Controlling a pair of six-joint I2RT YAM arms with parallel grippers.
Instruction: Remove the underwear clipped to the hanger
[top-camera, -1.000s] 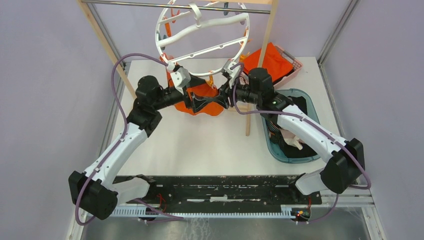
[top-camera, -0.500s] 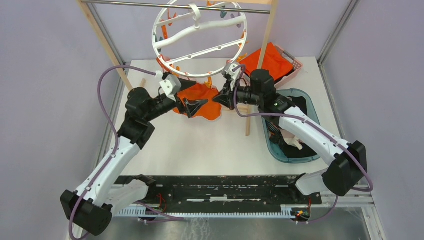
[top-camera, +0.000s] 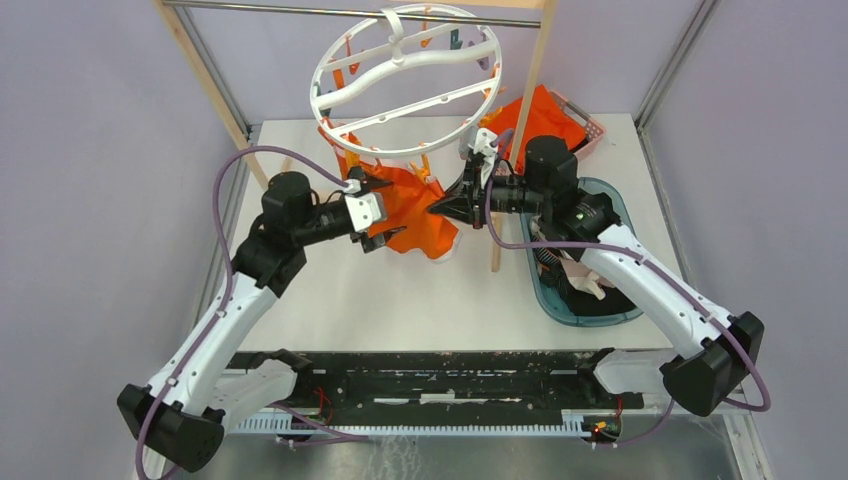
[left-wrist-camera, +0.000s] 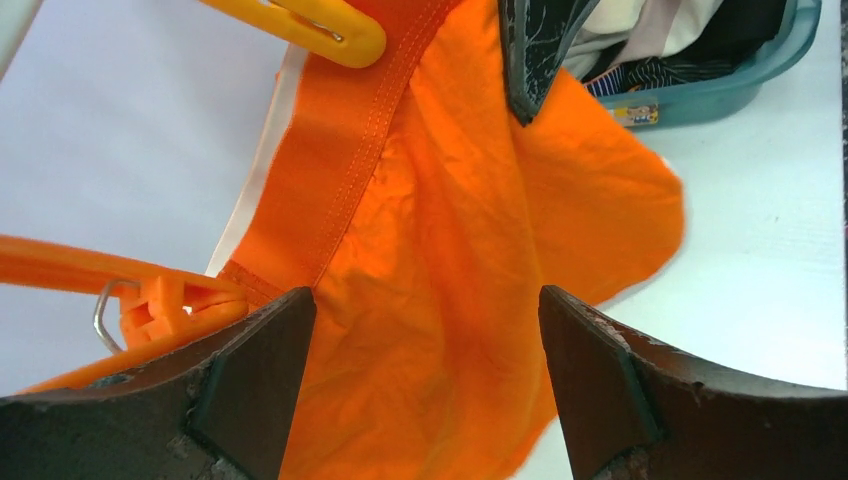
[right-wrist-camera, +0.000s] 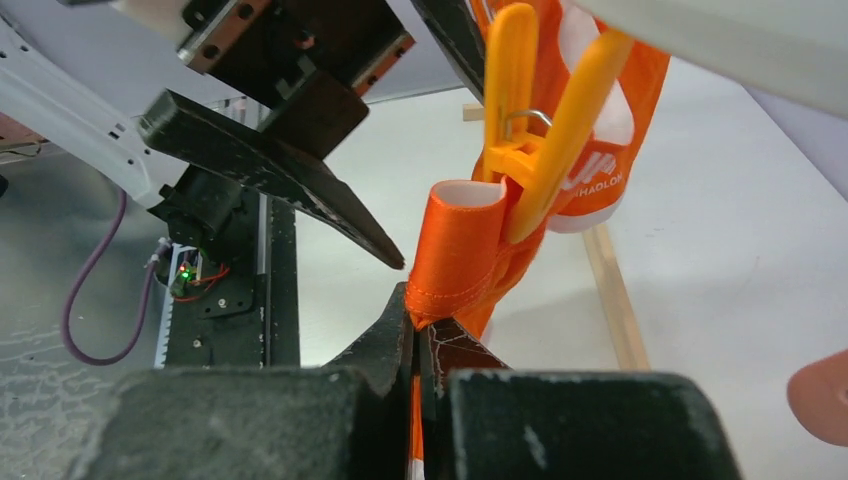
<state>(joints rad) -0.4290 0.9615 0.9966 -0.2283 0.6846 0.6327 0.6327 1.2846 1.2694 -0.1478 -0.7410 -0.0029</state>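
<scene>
Right fingers (right-wrist-camera: 385, 345) were clamped on the orange underwear (right-wrist-camera: 455, 250) just below its peg (right-wrist-camera: 530, 150); left fingers (left-wrist-camera: 250, 390) stood apart, facing the cloth beside a second peg (left-wrist-camera: 170, 305).

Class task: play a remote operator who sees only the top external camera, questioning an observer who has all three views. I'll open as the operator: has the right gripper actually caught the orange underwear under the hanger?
Observer: Yes. The right wrist view shows the right gripper shut on the orange underwear, pinching it just below the waistband.
Operator: Is a peg holding the cloth there?
Observer: Yes. An orange peg clamps the rolled waistband directly above the pinch.
Operator: And the left gripper?
Observer: The left wrist view shows the left gripper open, with the underwear hanging across the gap between its fingers but not gripped.
</scene>
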